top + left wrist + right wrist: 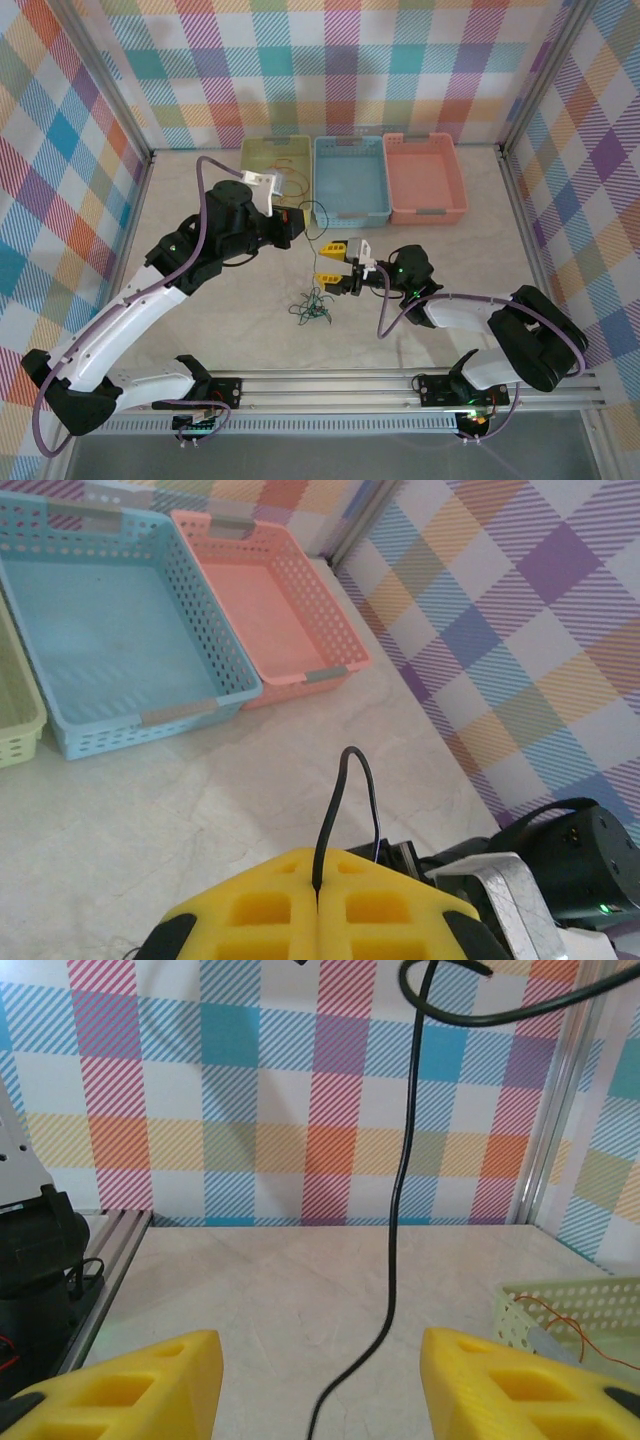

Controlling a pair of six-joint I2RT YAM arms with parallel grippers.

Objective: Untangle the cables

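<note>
Grip first: the left gripper (318, 885) is clamped, its yellow pads (255, 915) meeting in one seam with a black cable (350, 790) pinched there. The strand arches up out of the seam and curls back down behind. That pinch, I judge, anchors the cable high so it can be drawn free of the rest.

The right gripper (320, 1350) stands partly open and holds nothing. A black cable, likely the same one, hangs slack between its pads, so it looks poised for a second hold lower down. The pads are blocky, with square recesses and a matte, foam-like face, which suits so thin a wire.

Near the right gripper, toward the arm bases, the tangle (312, 305) of green and dark strands lies in a loose knot on the pale marbled table (480, 240). An orange wire (555, 1312) rests in the perforated green basket (530, 1292). The blue basket (350, 215) and pink basket (428, 212), of the same holed plastic, sit beside it.
</note>
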